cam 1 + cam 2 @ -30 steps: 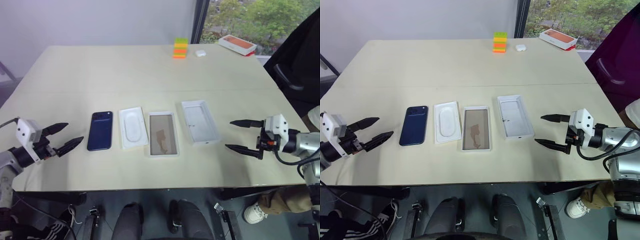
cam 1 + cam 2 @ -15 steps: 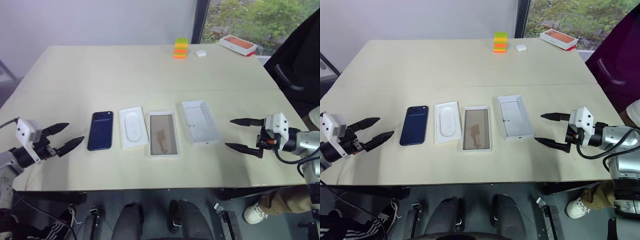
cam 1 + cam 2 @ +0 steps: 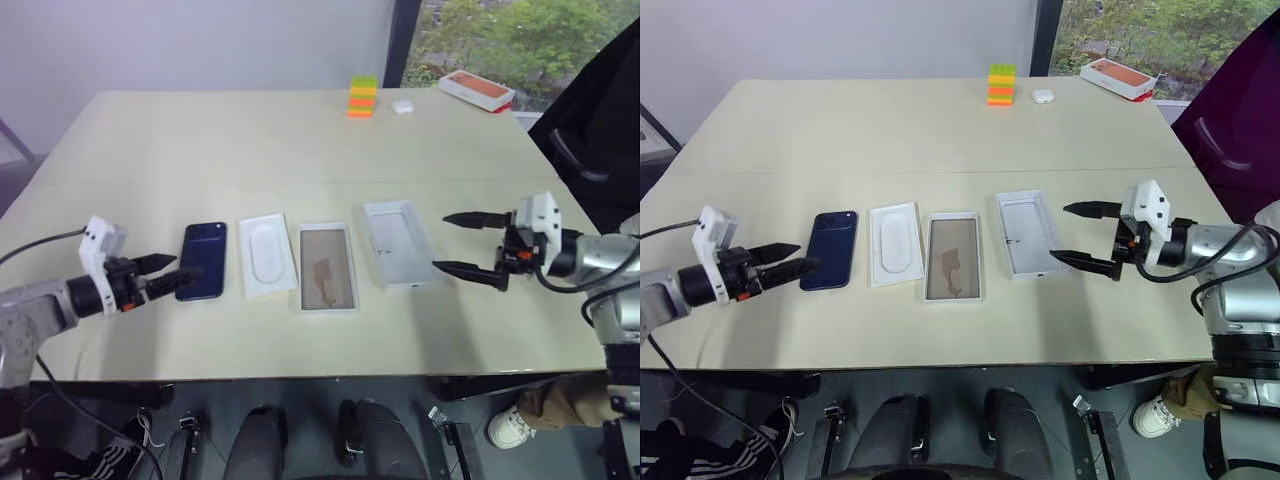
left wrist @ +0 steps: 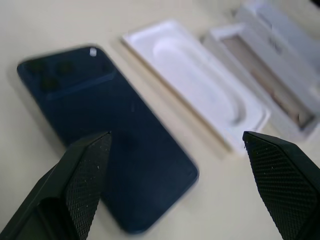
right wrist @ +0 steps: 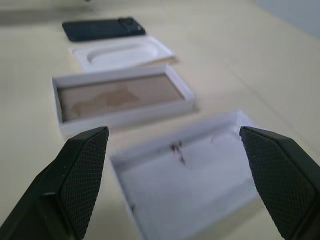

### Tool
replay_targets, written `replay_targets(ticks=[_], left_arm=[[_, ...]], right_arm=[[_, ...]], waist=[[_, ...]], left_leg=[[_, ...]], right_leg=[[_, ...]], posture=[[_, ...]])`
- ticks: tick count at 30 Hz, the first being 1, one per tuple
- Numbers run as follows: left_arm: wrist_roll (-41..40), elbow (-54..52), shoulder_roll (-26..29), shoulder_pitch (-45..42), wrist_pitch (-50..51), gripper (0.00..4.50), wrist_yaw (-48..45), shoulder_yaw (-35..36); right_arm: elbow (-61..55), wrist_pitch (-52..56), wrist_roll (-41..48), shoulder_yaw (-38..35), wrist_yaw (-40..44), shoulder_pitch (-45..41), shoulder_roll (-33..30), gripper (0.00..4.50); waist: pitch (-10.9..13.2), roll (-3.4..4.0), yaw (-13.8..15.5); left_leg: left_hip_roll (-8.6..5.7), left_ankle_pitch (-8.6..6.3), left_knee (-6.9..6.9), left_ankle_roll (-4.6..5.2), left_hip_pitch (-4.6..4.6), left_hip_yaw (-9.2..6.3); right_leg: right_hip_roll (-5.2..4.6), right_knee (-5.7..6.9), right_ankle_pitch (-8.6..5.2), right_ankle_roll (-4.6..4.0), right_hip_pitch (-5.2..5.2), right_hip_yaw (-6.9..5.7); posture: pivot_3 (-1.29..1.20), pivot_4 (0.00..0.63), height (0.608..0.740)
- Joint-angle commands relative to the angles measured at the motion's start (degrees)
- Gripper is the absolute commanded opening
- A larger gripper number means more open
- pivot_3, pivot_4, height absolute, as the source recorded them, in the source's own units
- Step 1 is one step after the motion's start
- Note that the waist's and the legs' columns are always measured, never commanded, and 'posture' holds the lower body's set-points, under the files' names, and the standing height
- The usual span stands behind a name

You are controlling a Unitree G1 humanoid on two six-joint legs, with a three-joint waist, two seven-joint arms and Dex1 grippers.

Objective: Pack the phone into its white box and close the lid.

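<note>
Left-centre of the frame, the phone lies flat on the table beside the white box; the left claw, wide open and empty, nears this probably slippery, rigid slab, best gripped across its long edges.

I see my left gripper swing in from the lower left of the frame toward the centre; its spread fingertips now sit right at the near left edge of the phone, and the wrist has rolled, so the fingers lie closer together in the head view. My right gripper has come up and leftward, its lower fingertip now just beside the lid.
</note>
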Motion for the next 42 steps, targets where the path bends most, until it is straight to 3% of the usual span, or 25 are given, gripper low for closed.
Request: replay_targets(ticks=[1,5,13,19,28,33,42], left_arm=[[1.18,-4.85,-2.53,-0.56,-0.32,4.41,4.8,-1.54],[3.26,-6.36,-9.38,-4.34,0.81,4.41,15.73,-2.36],[2.58,-9.35,-18.33,-8.12,7.26,4.41,27.08,-3.64],[0.76,-7.26,-23.94,-11.78,12.9,4.41,34.06,-0.81],[0.03,-6.03,-26.44,-14.47,20.8,4.41,38.4,0.64],[1.7,-8.02,-26.94,-14.62,22.3,4.41,40.01,-2.6],[2.11,-7.56,-31.02,-14.62,24.99,4.41,42.81,-1.08]], right_arm=[[-2.63,-0.51,-1.16,0.85,-2.89,-2.02,1.15,4.39],[-4.04,-1.45,-2.01,2.14,-4.72,-2.43,3.03,4.39],[-4.78,-2.34,-2.56,2.86,-5.43,-1.92,4.26,4.39],[-4.77,-2.9,-2.87,3.2,-5.94,-2.07,4.83,4.39],[-4.57,-3.46,-3.08,3.58,-6.62,-2.83,5.52,4.39],[-4.34,-4.06,-3.27,3.85,-6.69,-2.42,5.7,4.39],[-4.65,-4.02,-3.4,3.99,-7.25,-2.29,6.12,4.39]], waist=[[0.0,0.0,-0.11],[0.01,-0.02,0.0],[0.0,-0.05,0.04],[0.0,-0.05,-0.14],[0.0,-0.05,-0.02],[0.0,-0.05,-0.01],[-0.01,-0.05,-0.03]], left_leg=[[-0.01,0.0,0.0,0.0,0.0,0.02],[-0.03,0.01,0.07,-0.01,-0.01,0.0],[-0.08,0.01,0.1,-0.01,-0.01,-0.02],[-0.07,0.01,0.1,-0.01,0.01,-0.03],[-0.08,0.02,0.1,-0.02,0.01,-0.03],[-0.08,0.03,0.1,-0.03,0.02,-0.04],[-0.08,0.03,0.09,-0.03,0.03,-0.05]], right_leg=[[-0.01,0.01,0.07,-0.11,0.0,0.02],[-0.01,0.1,0.08,-0.12,-0.01,0.05],[-0.04,0.14,0.08,-0.12,0.01,0.06],[-0.02,0.15,0.08,-0.11,0.01,0.06],[-0.02,0.16,0.08,-0.11,0.02,0.06],[-0.02,0.16,0.08,-0.12,0.02,0.06],[-0.01,0.16,0.08,-0.12,0.02,0.06]], posture=[[0.0,0.15,0.74],[0.0,0.15,0.74],[0.0,0.15,0.74],[0.0,0.15,0.74],[0.0,0.15,0.74],[0.0,0.15,0.74],[0.0,0.15,0.74]])
